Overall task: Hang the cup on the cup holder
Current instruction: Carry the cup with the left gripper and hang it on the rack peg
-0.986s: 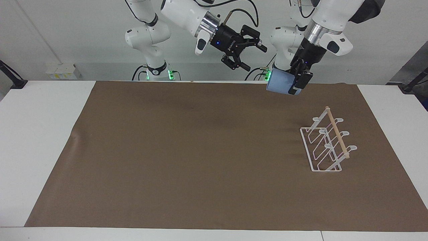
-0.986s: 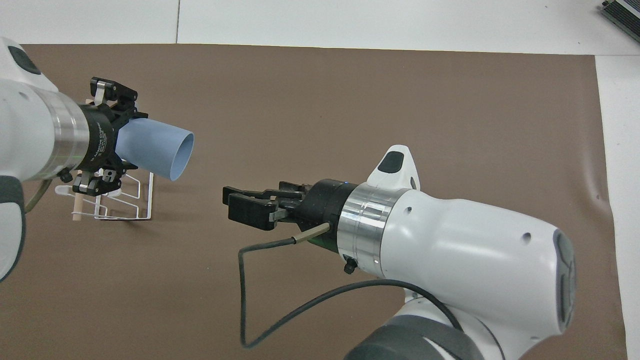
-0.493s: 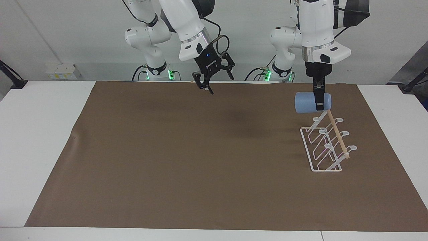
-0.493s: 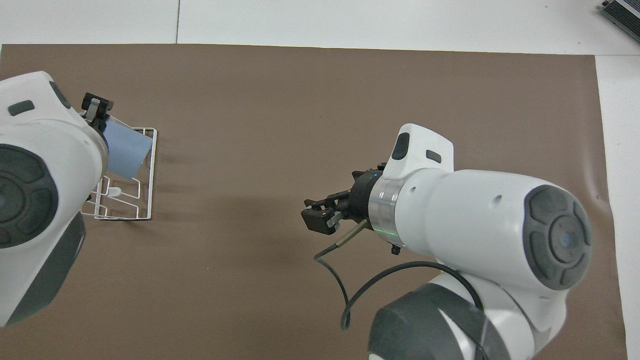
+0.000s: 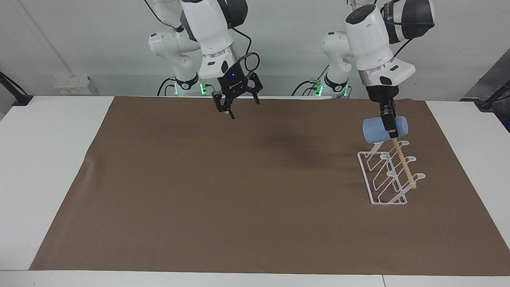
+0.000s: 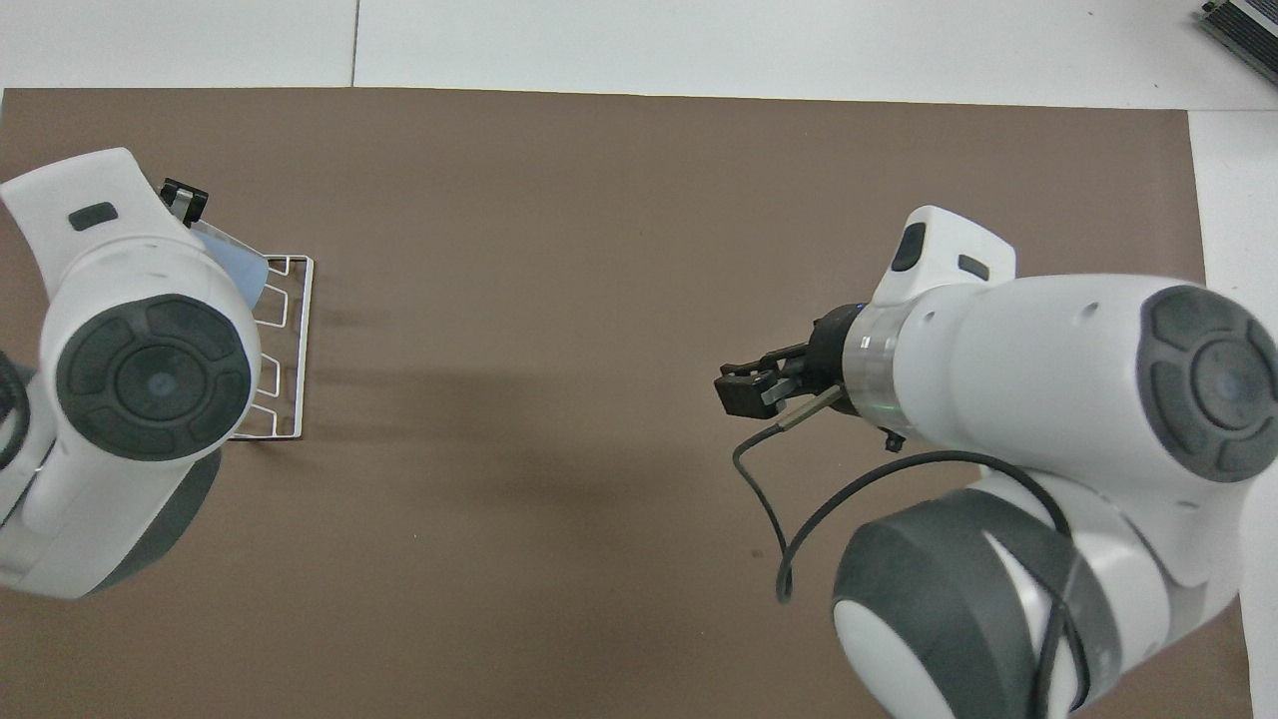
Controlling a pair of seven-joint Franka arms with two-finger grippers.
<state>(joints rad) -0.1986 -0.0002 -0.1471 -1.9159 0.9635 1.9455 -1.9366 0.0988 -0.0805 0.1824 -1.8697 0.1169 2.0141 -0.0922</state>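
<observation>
From across the table, the left gripper (image 5: 391, 126) hangs clamped on the light-blue cup (image 5: 384, 130), which lies on its side in the air, right at the robot-side end of the wooden dowel (image 5: 403, 162) atop the white wire cup holder (image 5: 388, 175); whether cup and dowel touch I cannot tell. The rack stands on the brown mat (image 5: 239, 191) toward the left arm's end of the table. The right gripper (image 5: 238, 103) hovers with fingers spread, holding nothing, over the middle of the mat. From above, the left arm's bulk hides nearly all of that: only a sliver of the cup (image 6: 238, 262) and one black fingertip (image 6: 184, 197) peek out, with the cup holder's (image 6: 290, 345) outer wire edge showing. The right gripper (image 6: 747, 387) shows side-on, its spread harder to read here.
</observation>
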